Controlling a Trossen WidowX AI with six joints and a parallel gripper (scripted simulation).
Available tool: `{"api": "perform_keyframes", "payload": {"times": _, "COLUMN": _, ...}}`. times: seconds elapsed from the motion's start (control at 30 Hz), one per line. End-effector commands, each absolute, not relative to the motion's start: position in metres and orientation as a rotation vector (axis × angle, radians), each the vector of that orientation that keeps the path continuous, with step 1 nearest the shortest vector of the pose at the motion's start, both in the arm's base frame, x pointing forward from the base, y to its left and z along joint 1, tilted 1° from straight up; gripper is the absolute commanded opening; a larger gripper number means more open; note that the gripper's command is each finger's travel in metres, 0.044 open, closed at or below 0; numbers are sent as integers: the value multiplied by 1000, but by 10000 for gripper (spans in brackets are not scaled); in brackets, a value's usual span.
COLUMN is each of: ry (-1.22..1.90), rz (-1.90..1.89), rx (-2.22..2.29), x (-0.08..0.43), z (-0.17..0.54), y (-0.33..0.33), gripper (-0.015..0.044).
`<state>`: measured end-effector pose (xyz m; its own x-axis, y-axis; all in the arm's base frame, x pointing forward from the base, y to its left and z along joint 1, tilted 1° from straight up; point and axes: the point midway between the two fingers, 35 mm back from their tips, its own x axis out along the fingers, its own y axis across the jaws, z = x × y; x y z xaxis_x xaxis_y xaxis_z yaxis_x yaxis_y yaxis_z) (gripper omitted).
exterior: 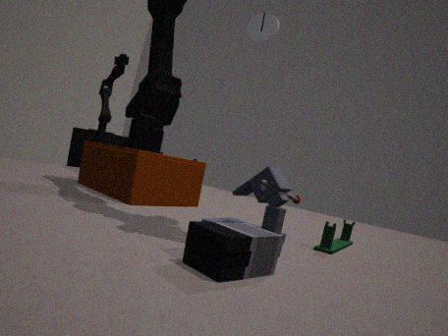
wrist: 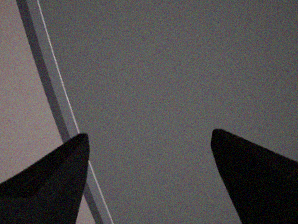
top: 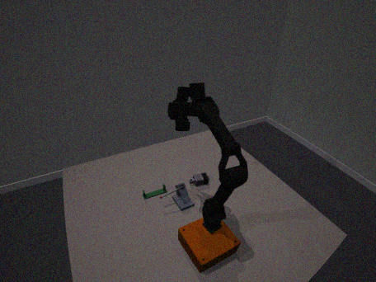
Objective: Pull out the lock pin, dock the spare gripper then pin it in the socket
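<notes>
The mount stands with its tilted grey socket on top. The lock pin is through the socket, with its red-tipped end sticking out toward the green holder's side. The spare gripper, grey with a black part, lies on the table beside the mount, apart from it. My gripper is open, with nothing between its fingers. It is raised high above the table, far from the mount, pin and spare gripper; its fingers are hard to make out in the top view and it is outside the exterior view.
A green holder with two notched uprights stands on the table near the pin's red end. My arm rises from an orange base box. A second dark arm shows in the background of the exterior view.
</notes>
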<state>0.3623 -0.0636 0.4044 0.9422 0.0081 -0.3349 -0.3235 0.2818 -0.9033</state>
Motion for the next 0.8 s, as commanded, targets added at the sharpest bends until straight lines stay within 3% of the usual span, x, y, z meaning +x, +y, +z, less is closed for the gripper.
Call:
{"api": "perform_keyframes", "payload": {"times": 0.0, "ry": 415, "rz": 356, "rx": -1215, "x": 375, "z": 353, "y": -49, "gripper": 300}}
{"api": "perform_keyframes", "payload": {"times": 0.33, "ry": 757, "rz": 696, "rx": -1127, "x": 370, "z": 231, "y": 0, "gripper": 300}}
{"api": "perform_keyframes", "payload": {"times": 0.77, "ry": 1215, "rz": 1091, "rx": -1113, "x": 304, "z": 118, "y": 47, "gripper": 300}}
